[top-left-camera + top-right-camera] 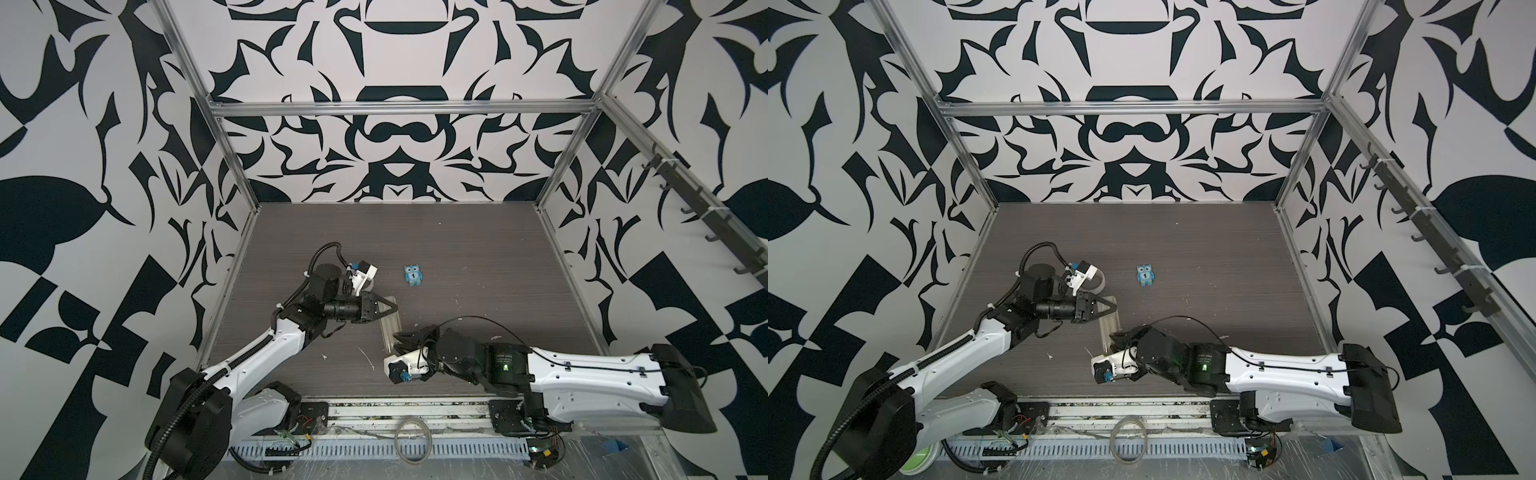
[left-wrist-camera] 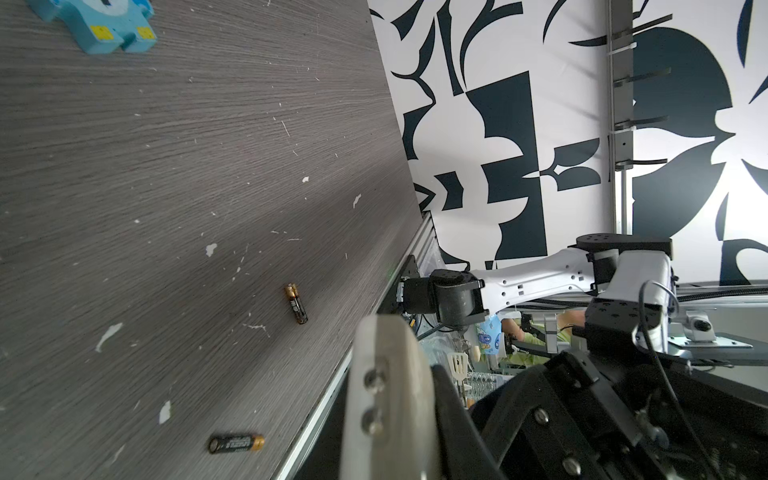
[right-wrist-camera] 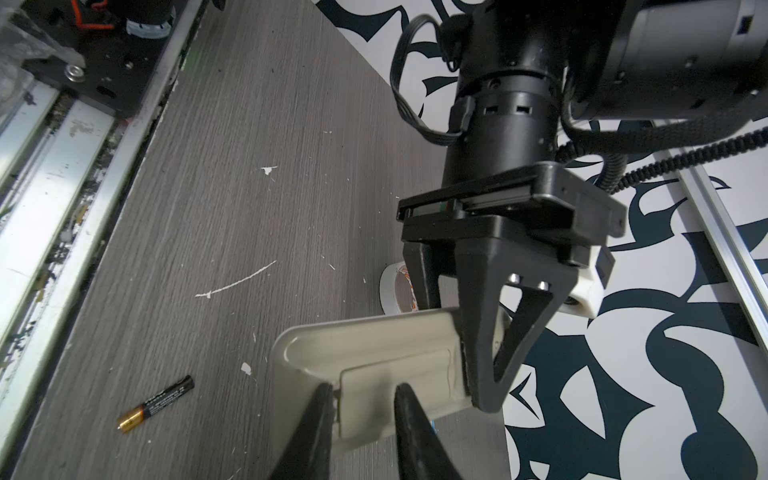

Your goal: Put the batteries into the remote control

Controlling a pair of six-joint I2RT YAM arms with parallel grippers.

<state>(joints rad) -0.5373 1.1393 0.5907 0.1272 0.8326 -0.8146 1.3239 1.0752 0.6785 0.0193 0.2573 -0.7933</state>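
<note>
Gripping remote control (image 3: 365, 349), left tool (image 1: 392, 308), right tool (image 3: 361, 392) narrowly parted, batteries (image 2: 296, 304) only in wrist views

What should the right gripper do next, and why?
Probably slide the battery cover off with the right gripper: its tips sit at the closed cover on the remote control, which the left gripper clamps, and both batteries lie on the table.

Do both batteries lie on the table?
Yes: in the left wrist view the batteries lie apart on the table, with no hand on them.
</note>
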